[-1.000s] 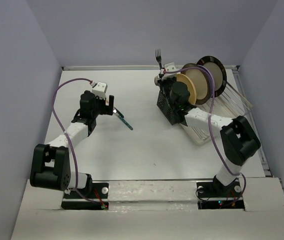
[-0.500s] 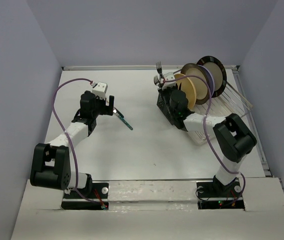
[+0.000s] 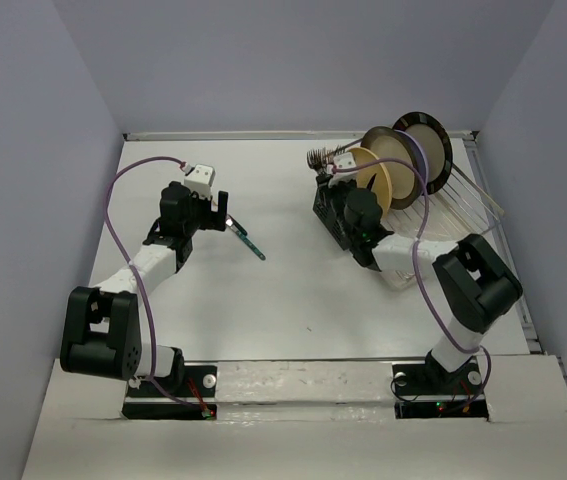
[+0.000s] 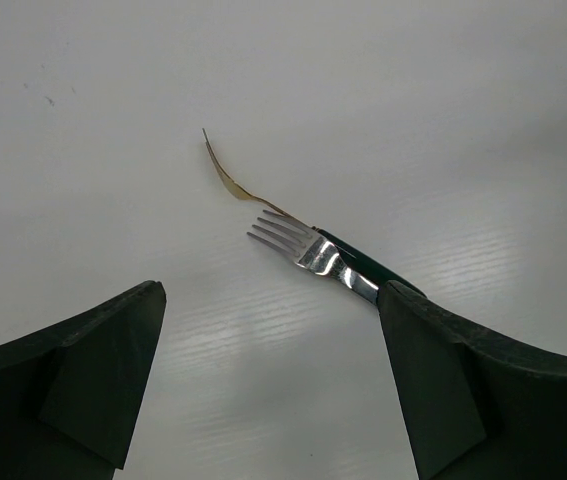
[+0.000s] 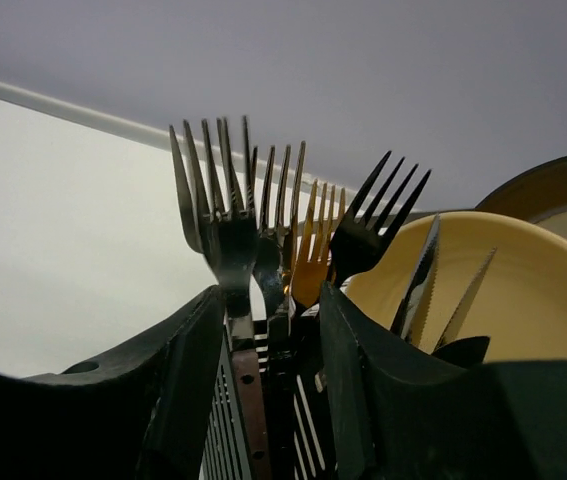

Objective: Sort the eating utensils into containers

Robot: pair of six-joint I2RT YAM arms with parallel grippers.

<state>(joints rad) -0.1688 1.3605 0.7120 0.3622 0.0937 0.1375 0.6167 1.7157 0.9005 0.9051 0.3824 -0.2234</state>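
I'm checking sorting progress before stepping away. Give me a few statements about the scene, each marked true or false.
1. A green-handled fork lies on the table by the left gripper. True.
2. The left gripper is shut. False: its fingers stand wide apart.
3. Several forks stand tines up in the caddy. True.
4. The plates lie flat on the table. False: they stand on edge in the rack.

You see a left arm (image 3: 150,260) and a right arm (image 3: 473,285), each built of chunky black joints and white links, with a purple cable (image 3: 106,222) looping alongside; the fingers (image 4: 83,370) are matte dark wedges
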